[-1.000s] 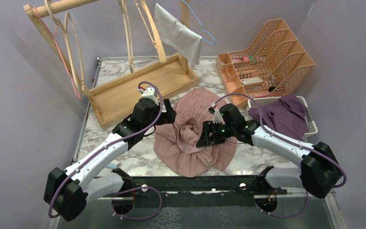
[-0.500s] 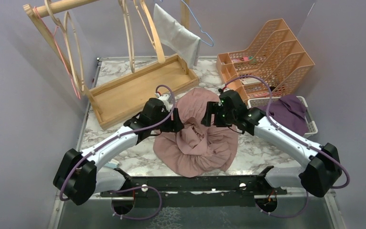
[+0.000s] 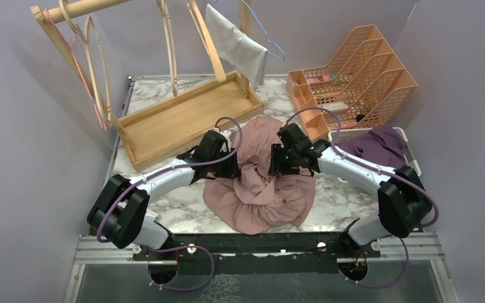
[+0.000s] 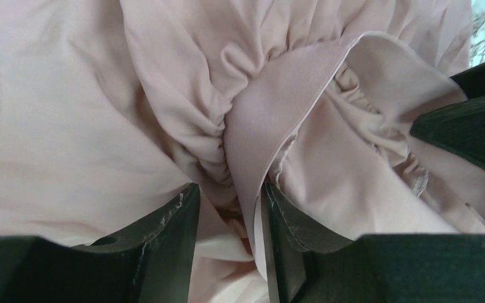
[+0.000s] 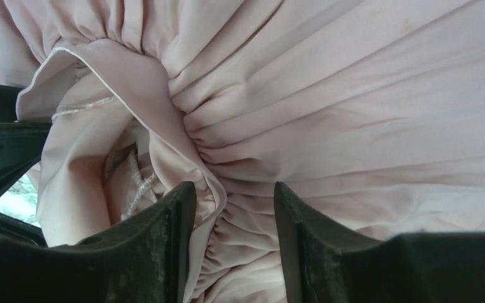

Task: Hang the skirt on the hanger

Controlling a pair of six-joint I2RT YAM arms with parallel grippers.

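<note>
Left tool (image 4: 229, 189), right tool (image 5: 233, 186) straddle skirt (image 3: 259, 196) waistband edge; tray (image 3: 164, 126) close behind.

Dusty pink skirt (image 3: 260, 197), purple garment (image 3: 379, 148), orange file rack (image 3: 367, 74), grey-veined marble table (image 3: 183, 216), pale wooden tray (image 3: 175, 121)

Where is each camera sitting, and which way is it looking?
Top camera: above and behind the arms, looking down at the table; both arms, left claw and right claw show.
Left wrist: on the left arm, looking close at the pink skirt; its two black fingers show.
Right wrist: same, from the right arm; its fingers show.
Shared: all see the skirt; each wrist view glimpses the other claw.
</note>
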